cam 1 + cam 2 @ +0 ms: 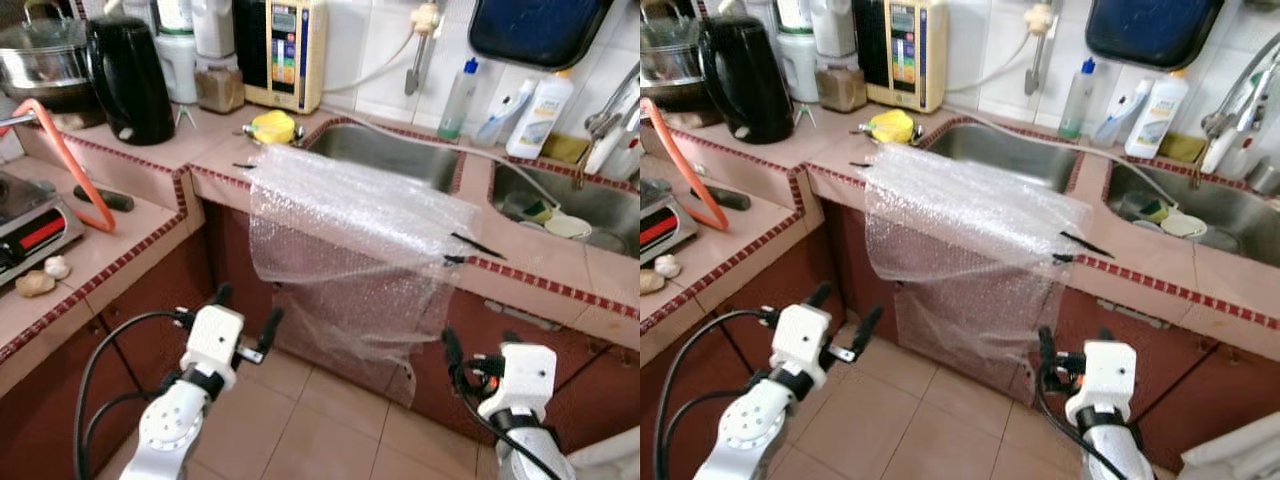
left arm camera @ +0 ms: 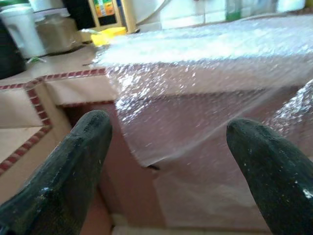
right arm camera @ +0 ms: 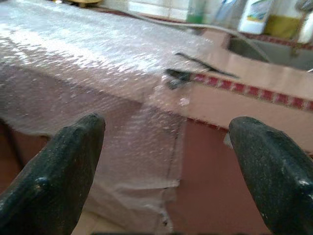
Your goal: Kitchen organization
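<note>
1. The left gripper hangs low in front of the counter with its two black fingers spread apart and nothing between them; it stands below and apart from the hanging plastic.
2. The right gripper is likewise released, fingers wide, low near the lower right edge of the sheet without touching it.
3. A sheet of bubble wrap lies over the front edge of the tiled counter beside the steel sink, and hangs down over the brown cabinet front toward the tiled floor.
4. A yellow object sits on the counter just behind the sheet's far corner.
5. Farther back stand a black kettle and a water purifier unit; detergent bottles stand between the two sinks.
</note>
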Robot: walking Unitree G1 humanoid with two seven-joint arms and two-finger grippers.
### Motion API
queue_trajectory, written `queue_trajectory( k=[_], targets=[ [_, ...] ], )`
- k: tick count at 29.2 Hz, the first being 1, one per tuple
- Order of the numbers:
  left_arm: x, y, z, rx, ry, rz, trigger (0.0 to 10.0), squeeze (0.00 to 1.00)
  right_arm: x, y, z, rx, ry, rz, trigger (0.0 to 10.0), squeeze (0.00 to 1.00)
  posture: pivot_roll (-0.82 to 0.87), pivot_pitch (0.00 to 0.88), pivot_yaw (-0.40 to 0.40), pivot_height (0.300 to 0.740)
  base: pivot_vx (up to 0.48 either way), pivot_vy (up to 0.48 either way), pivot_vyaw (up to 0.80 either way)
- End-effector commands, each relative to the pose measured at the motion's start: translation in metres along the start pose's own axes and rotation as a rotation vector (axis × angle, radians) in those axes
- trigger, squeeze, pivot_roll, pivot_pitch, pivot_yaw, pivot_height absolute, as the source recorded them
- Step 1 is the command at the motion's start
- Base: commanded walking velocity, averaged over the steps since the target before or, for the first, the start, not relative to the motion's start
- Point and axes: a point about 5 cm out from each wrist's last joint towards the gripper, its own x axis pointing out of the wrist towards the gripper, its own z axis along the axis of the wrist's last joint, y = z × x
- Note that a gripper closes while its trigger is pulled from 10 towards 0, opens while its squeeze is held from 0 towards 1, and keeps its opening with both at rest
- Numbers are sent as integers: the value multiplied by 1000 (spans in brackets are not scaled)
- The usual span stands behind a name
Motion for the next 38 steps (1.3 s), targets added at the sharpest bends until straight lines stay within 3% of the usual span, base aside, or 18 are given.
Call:
queue_trajectory(
  k=[1,9,12,23,38],
  targets=[
    [2,2,5,14,-21,10,10000,0,2,1,5,-3,-15,5,10000,0,202,0,-55,740,0,0,-800],
    [6,6,15,23,-63,40,10000,0,3,-1,9,-14,-36,2,10000,0,202,0,-56,740,0,0,-257],
    [10,5,25,27,-96,38,10000,0,4,-3,22,-72,-85,22,10000,0,203,0,-57,740,0,0,0],
    [13,14,37,22,-136,67,10000,0,6,-12,54,-116,-181,24,10000,0,204,0,-61,740,0,0,0],
    [14,11,38,9,-147,42,10000,0,2,-9,54,-124,-160,42,10000,0,198,0,-65,740,130,0,0]
  ],
)
